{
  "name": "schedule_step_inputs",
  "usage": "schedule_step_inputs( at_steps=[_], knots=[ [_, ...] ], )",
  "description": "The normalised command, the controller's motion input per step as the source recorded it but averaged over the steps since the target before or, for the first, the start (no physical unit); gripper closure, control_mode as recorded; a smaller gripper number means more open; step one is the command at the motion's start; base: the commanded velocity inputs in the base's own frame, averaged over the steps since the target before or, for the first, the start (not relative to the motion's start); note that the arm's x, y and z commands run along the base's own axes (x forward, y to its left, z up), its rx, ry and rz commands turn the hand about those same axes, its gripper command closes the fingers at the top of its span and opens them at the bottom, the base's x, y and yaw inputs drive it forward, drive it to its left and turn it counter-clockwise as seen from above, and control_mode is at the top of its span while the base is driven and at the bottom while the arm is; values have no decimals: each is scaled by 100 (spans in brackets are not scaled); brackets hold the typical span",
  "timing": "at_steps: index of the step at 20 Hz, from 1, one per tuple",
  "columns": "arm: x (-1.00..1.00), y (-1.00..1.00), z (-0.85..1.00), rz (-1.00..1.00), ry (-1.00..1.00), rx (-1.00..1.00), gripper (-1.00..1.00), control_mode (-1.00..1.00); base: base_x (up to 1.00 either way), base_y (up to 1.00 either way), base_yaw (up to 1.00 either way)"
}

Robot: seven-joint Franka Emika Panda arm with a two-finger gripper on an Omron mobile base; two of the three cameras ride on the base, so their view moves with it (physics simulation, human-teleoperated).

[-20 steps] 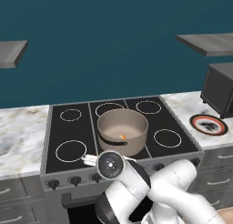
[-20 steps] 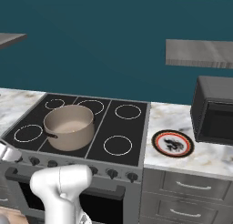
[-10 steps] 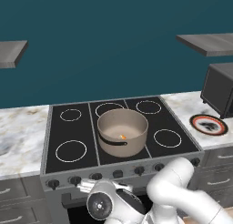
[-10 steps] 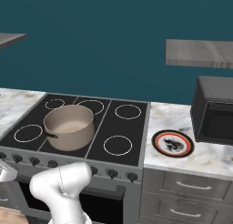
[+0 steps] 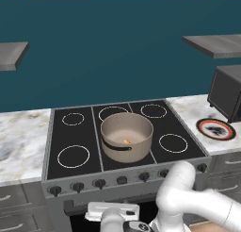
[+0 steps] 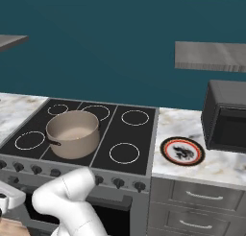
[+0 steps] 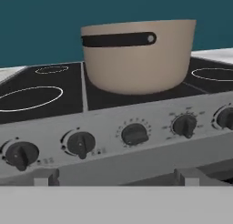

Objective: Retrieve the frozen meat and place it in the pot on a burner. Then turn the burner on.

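Note:
The beige-tan pot [image 5: 127, 136] with its dark handle [image 7: 118, 39] stands on the stove's front centre burner. The frozen meat [image 5: 127, 142], a small orange chunk, lies inside it. My hand [image 5: 113, 211] hangs low in front of the stove, below the knob panel. In the hand view my gripper [image 7: 116, 177] faces the row of dark knobs [image 7: 135, 133]. Its fingertips [image 7: 45, 176] stand wide apart, open, with nothing between them. The pot [image 7: 136, 59] rises just behind the panel.
The black cooktop [image 5: 73, 156] has several ringed burners. A red-rimmed plate [image 5: 216, 129] lies on the marble counter to the right, and a dark microwave [image 6: 228, 115] stands behind it. Drawers [image 6: 202, 196] sit under that counter.
My hand has dropped from the stove's front edge to below the knob panel. The pot and the meat have not moved.

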Motion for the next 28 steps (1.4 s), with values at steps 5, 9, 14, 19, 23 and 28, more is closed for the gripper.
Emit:
schedule_step_inputs(
  at_steps=[5, 9, 14, 19, 23, 28],
  knots=[
    [3, 3, -4, 2, -21, -8, -100, -100, 0, 0, 0],
    [0, 8, -4, 0, -7, -14, -100, -100, 0, 0, 0],
    [7, 23, 0, 0, 0, 0, -100, -100, 0, 0, 0],
    [8, 13, 0, 0, 0, -1, -100, -100, 0, 0, 0],
    [13, 10, 0, 0, -2, -7, -100, -100, 0, 0, 0],
    [3, 0, 0, 0, -6, -5, -100, -100, 0, 0, 0]
  ],
)
